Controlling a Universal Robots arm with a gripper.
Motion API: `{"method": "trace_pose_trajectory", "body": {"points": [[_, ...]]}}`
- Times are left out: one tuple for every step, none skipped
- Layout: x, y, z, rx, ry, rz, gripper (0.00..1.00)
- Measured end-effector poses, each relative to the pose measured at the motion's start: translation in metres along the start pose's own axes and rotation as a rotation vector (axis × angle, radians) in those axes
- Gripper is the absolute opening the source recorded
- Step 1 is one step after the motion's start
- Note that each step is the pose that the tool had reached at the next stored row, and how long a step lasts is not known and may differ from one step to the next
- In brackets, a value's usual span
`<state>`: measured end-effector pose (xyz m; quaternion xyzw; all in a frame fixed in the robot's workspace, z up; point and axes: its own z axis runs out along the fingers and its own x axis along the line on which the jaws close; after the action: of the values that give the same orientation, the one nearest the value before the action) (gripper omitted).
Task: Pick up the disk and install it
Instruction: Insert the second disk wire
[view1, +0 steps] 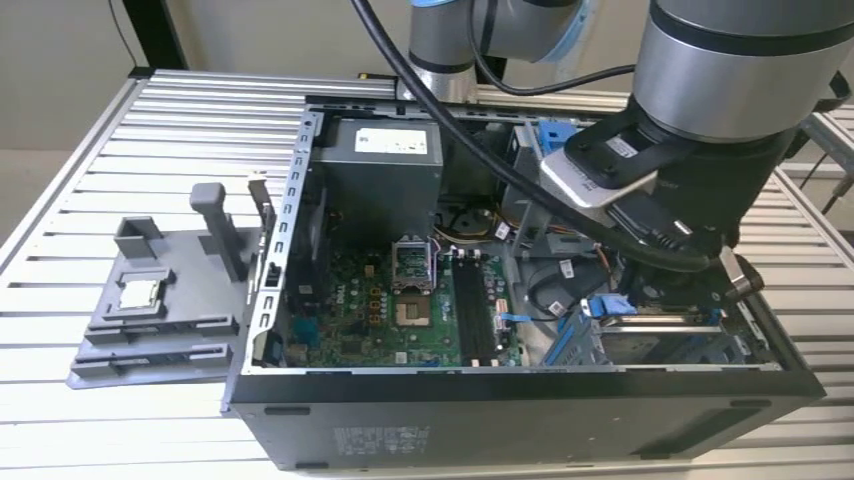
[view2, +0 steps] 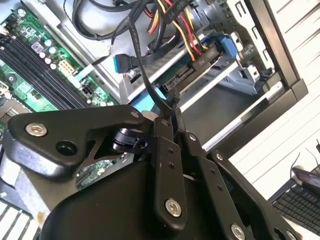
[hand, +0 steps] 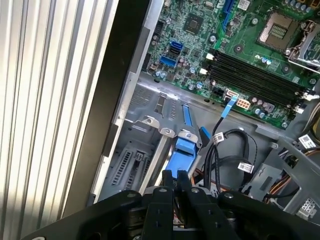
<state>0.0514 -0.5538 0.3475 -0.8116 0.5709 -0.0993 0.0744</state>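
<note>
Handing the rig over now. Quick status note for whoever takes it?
Claw: shut, low in the drive bay, by the blue rail; whether it pinches the rail is unclear.
Disk: in that bay, at the exterior view's right end of the case.
Done: disk is in the bay.
Left: full seating unconfirmed.

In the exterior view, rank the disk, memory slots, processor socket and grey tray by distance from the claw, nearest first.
From the claw:
1. disk, beside it in the bay.
2. memory slots, mid-case.
3. processor socket, further toward the exterior view's left.
4. grey tray, outside the case.
</note>
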Motion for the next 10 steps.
{"method": "trace_pose_trajectory", "body": {"points": [[0.0010, 0.0004, 0.0000, -0.0010, 0.0014, 0.006, 0.00], [0.0020, 0.0008, 0.0001, -0.0020, 0.0028, 0.013, 0.00], [0.0028, 0.0011, 0.0002, -0.0028, 0.0044, 0.020, 0.00], [0.0033, 0.0014, 0.0004, -0.0035, 0.0065, 0.029, 0.00], [0.0037, 0.0016, 0.0009, -0.0041, 0.0087, 0.039, 0.00], [0.0039, 0.0018, 0.0012, -0.0051, 0.0114, 0.050, 0.00], [0.0040, 0.0019, 0.0017, -0.0062, 0.0150, 0.063, 0.00], [0.0039, 0.0020, 0.0025, -0.0075, 0.0188, 0.079, 0.00], [0.0039, 0.0022, 0.0032, -0.0087, 0.0224, 0.096, 0.00], [0.0038, 0.0023, 0.0037, -0.0094, 0.0244, 0.111, 0.00]]}}
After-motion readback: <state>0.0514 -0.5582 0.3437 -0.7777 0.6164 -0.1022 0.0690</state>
